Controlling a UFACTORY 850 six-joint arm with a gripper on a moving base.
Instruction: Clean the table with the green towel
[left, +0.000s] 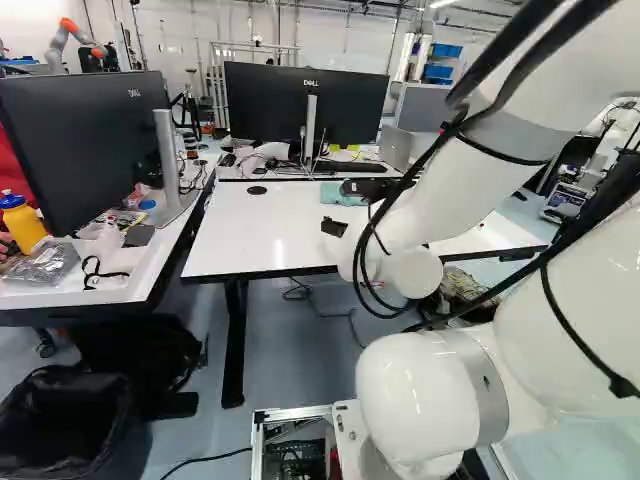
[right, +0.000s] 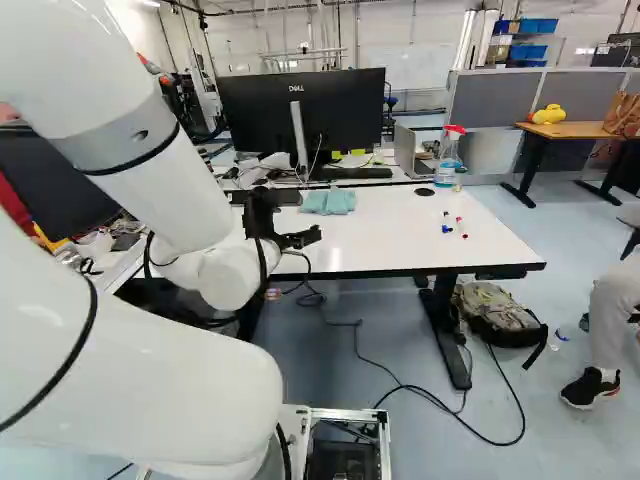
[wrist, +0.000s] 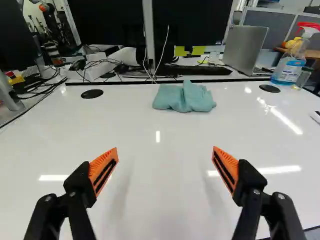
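Note:
Over the near part of the white table (right: 400, 225), the gripper (right: 303, 238) reaches out from the arm's end; the left base view also shows its dark tip. In the wrist view the gripper (wrist: 165, 167) stands wide open, its orange-padded fingers apart with only white tabletop visible between them. The green towel (wrist: 184, 97) lies crumpled near the table's far edge, ahead of the gripper and apart from it. The right base view shows the same towel (right: 328, 201) beyond the gripper.
Several small markers (right: 455, 226) lie toward the table's right side. A spray bottle (wrist: 292, 57), a laptop (wrist: 246, 47) and a monitor (right: 300, 110) stand behind. To the left is a side desk with another monitor (left: 80, 150). Another robot (left: 72, 42) stands far back.

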